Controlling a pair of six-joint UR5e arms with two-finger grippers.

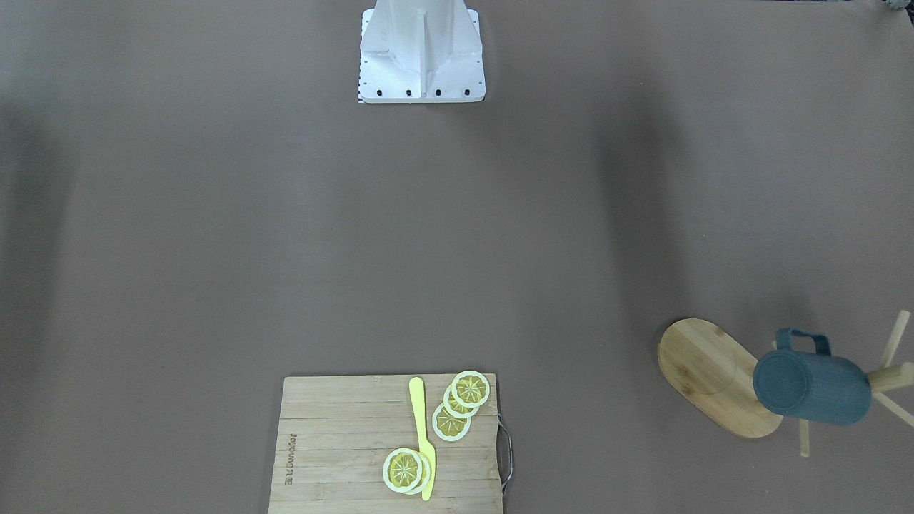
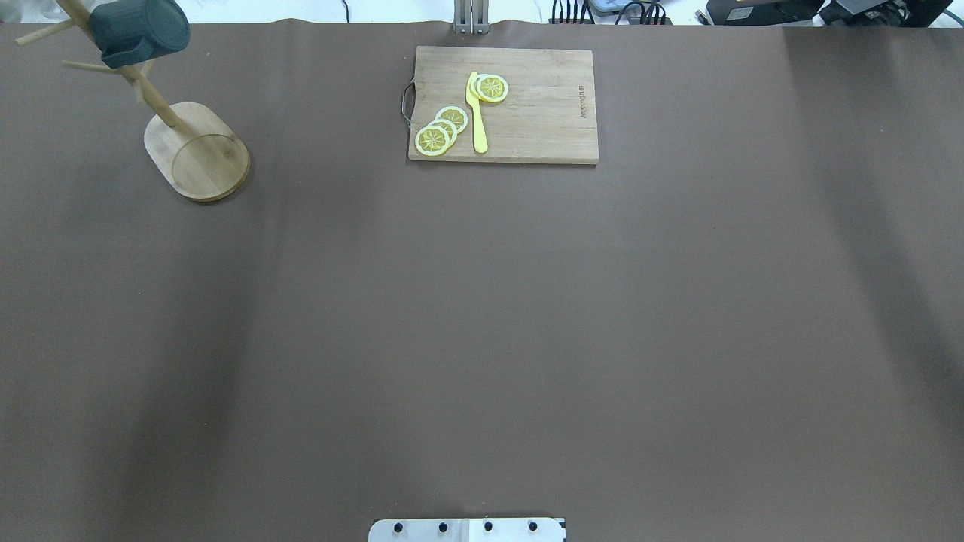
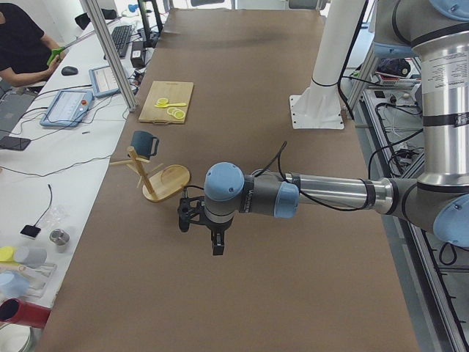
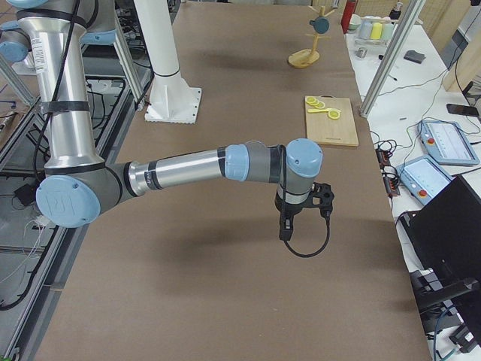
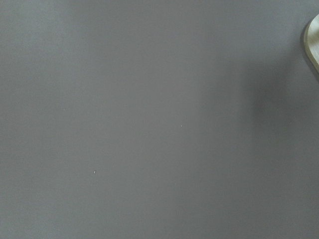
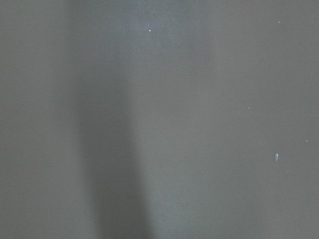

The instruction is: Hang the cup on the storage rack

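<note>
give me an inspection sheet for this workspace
surface: brown table cover, no spills seen
job's things: cup hangs on the storage rack, off the table
clutter: cutting board with yellow knife and lemon slices
grippers: left tool and right tool hover over the cover, nothing seen in them; open or shut cannot be told
cables: looped cable at the right tool
surroundings: operator at a side bench

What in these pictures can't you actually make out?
- Which peg holds the cup: cup covers it, front and overhead views.
- Some rack pegs: cut off by front view's edge.
</note>
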